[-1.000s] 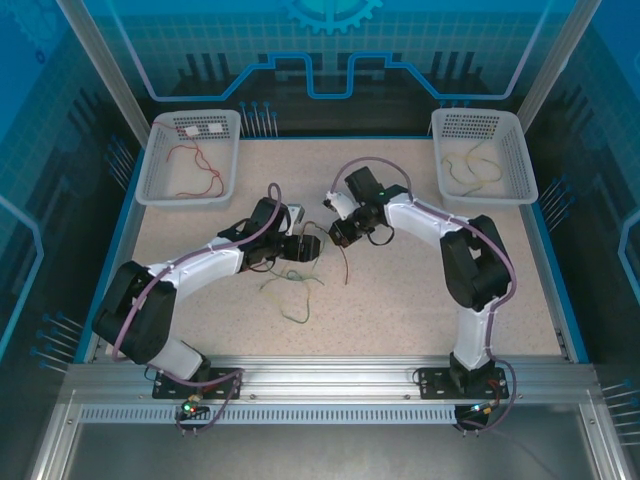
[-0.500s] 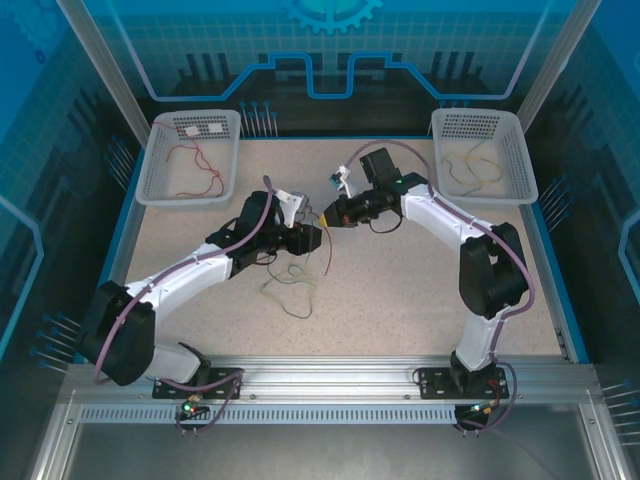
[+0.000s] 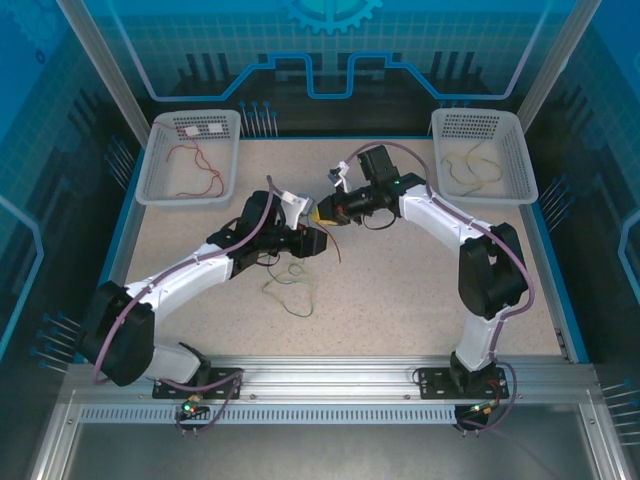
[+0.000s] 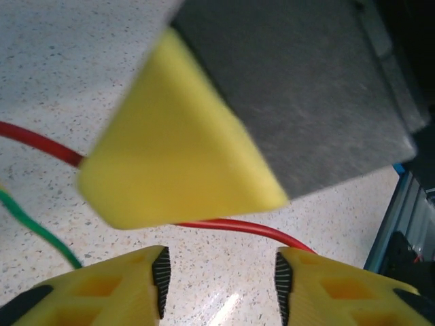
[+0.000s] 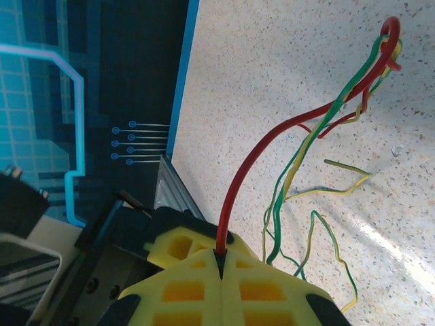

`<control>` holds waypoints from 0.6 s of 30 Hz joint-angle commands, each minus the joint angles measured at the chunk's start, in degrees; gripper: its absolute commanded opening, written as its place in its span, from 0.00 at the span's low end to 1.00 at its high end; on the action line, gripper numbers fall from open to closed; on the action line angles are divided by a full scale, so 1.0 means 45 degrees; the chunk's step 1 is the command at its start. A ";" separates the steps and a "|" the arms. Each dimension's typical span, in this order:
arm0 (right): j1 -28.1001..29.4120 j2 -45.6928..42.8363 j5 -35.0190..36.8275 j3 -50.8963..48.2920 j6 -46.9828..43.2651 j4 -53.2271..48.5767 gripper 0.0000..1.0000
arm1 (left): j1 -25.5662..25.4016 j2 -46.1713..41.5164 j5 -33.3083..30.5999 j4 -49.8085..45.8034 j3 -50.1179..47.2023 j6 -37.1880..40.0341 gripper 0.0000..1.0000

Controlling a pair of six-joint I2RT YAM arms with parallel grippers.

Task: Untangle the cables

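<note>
My right gripper (image 3: 326,213) (image 5: 221,257) is shut on one end of the red cable (image 5: 272,142), which rises from the closed fingertips and arcs to a knot with the green cable (image 5: 319,129) and yellow cable (image 5: 340,187). In the top view the red cable (image 3: 333,245) hangs from that gripper, and the green and yellow wires (image 3: 290,288) lie loose on the table just nearer. My left gripper (image 3: 312,241) (image 4: 221,282) stands open right beside the right one. The red cable (image 4: 231,224) crosses just beyond its fingertips, with nothing between the pads.
A white basket (image 3: 160,185) at the back left holds a red wire. A second basket (image 3: 520,185) at the back right holds yellow-green wire. The two grippers are nearly touching; the right one's yellow finger (image 4: 177,156) looms over the left one's tips.
The right gripper swung left and away with the red cable, lifting it still tangled. The left arm stretched out and its gripper came up close beside the right one.
</note>
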 commanded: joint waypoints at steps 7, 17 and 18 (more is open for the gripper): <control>0.0087 -0.0427 0.1334 -0.0040 0.0652 0.0045 0.00 | -0.0132 0.0370 0.0729 -0.0089 0.0732 -0.0470 0.58; 0.0132 -0.0669 0.1302 -0.0441 0.1377 0.0981 0.00 | -0.0128 0.0642 0.1049 0.0134 0.0702 -0.0652 0.25; 0.0122 -0.0726 0.1350 -0.0447 0.1416 0.1005 0.00 | -0.0125 0.0677 0.1040 0.0195 0.0685 -0.0708 0.19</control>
